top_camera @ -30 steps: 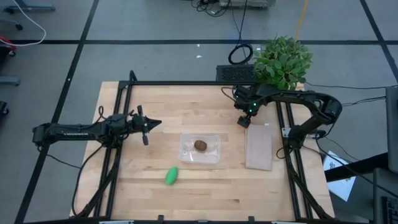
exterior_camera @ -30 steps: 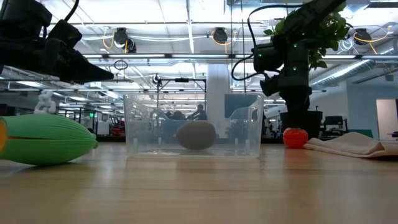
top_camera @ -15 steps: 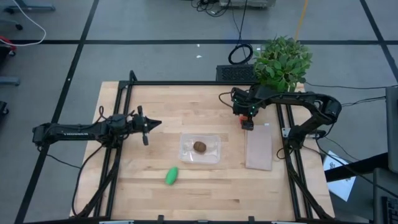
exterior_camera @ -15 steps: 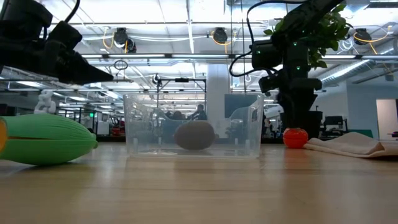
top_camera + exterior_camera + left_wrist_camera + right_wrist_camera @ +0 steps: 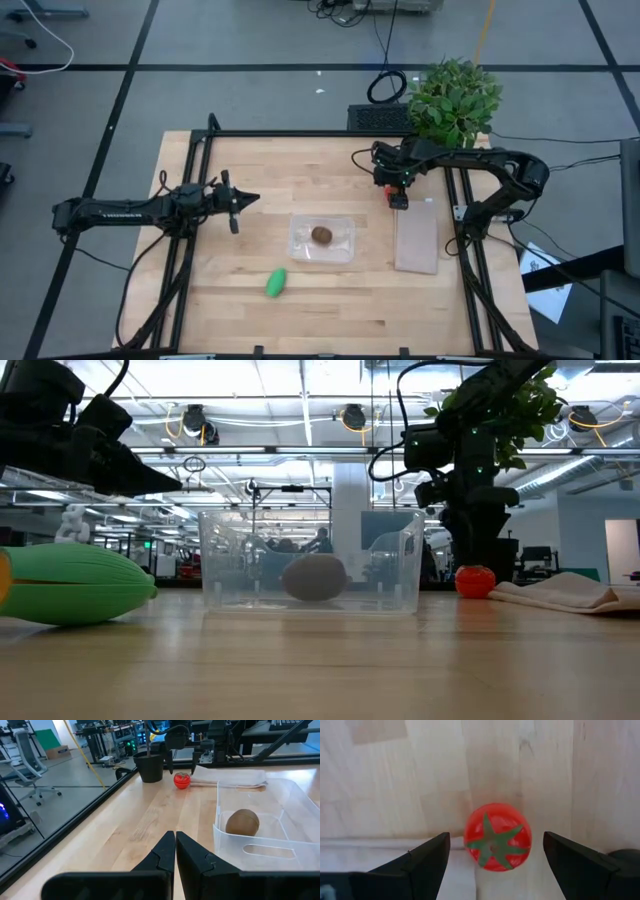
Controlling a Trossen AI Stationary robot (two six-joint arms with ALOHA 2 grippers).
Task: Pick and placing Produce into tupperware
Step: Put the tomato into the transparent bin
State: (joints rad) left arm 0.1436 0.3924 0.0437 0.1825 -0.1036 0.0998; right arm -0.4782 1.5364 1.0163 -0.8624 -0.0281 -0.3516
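The red tomato (image 5: 497,837) lies on the table beside the whitish cloth's far corner; it also shows in the high view (image 5: 399,202) and the low view (image 5: 475,581). My right gripper (image 5: 496,840) hangs open above it, pointing down, one finger on each side, touching nothing. The brown kiwi (image 5: 321,235) rests on the floor of the clear tupperware (image 5: 343,250) at mid-table. The green oblong piece (image 5: 276,282) lies on the table nearer the front edge. My left gripper (image 5: 240,199) is shut and empty, left of the tupperware.
A flat whitish cloth (image 5: 417,238) lies right of the tupperware, next to the tomato. A potted plant (image 5: 455,98) stands at the far right corner, its dark pot (image 5: 151,767) just behind the tomato. Bare wood lies between the tupperware and my left gripper.
My right gripper has shifted a little and turned above the tomato. The tomato, the kiwi, the green piece and my left arm have stayed in place.
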